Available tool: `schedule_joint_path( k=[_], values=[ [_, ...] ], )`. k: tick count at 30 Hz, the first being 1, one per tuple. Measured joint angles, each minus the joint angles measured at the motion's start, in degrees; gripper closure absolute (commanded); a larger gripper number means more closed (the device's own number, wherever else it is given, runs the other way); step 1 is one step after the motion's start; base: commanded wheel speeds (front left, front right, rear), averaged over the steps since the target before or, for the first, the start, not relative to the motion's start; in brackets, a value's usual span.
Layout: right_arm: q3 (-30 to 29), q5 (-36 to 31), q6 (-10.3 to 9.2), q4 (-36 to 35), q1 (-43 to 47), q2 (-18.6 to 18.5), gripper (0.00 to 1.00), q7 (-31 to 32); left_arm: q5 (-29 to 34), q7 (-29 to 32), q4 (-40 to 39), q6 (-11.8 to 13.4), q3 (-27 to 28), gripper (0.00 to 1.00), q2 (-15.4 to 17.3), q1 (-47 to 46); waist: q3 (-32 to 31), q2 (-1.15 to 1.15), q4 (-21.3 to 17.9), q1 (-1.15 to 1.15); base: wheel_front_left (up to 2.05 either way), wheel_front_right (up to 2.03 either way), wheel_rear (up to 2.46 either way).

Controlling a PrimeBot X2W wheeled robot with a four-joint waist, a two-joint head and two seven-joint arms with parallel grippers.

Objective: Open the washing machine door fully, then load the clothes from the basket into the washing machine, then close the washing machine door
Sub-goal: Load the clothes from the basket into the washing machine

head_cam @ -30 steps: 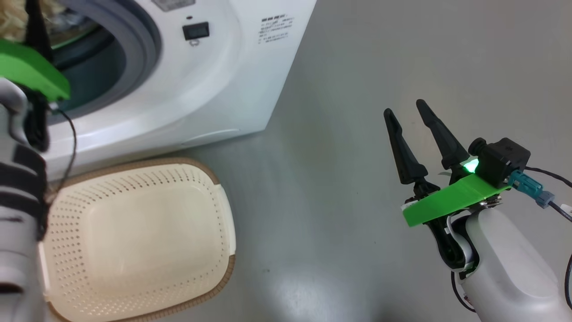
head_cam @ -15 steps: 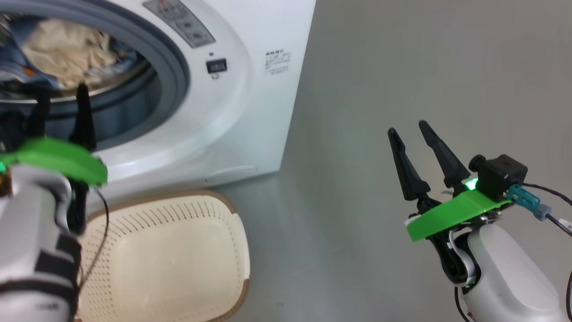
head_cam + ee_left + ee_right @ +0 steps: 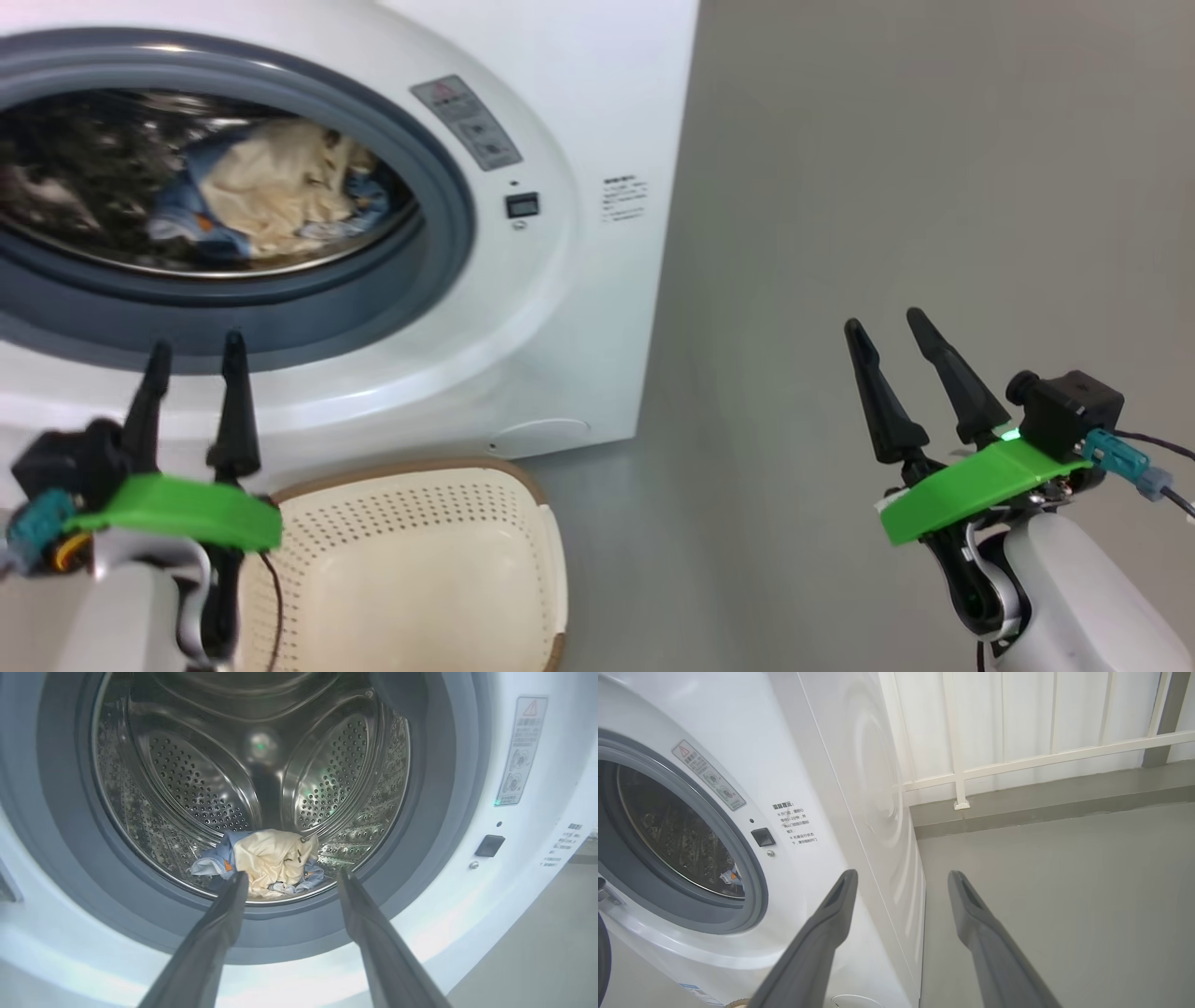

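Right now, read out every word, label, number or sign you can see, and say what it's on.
Nothing can be quoted as it reads.
Grey sticker on the washing machine front: red warning triangle, pictograms; words too small.
Black printed lines near its right edge: Chinese characters, too blurred.
Blue label at the front's bottom: unreadable.

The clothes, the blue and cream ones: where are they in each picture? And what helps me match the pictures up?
Head view: the clothes lie inside the washing machine, at the upper left.
Left wrist view: the clothes are in the middle, a little below centre.
Right wrist view: a small scrap of the clothes peeks out at the left.
Shared landmark: the small black square on the white front, right of the opening.
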Motion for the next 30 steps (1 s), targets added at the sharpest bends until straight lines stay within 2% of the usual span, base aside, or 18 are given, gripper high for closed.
schedule_joint_path(
  k=[12, 30],
  values=[
    [0.01, 0.00, 0.00, 0.41, 1.65, -1.91, 0.00, 0.00, 2.40, 0.00, -9.04, -0.01, 3.04, 0.00, -2.91, 11.56, -3.86, 0.00, 4.40, 0.01, 0.00, 0.00, 0.00],
    [0.54, 0.00, 0.00, 0.91, 1.84, -2.19, 0.00, 0.00, 3.69, 0.00, -11.38, -0.03, 3.92, 0.00, -4.09, 13.67, -5.59, 0.00, 4.92, 0.01, 0.00, 0.00, 0.00]
  ],
)
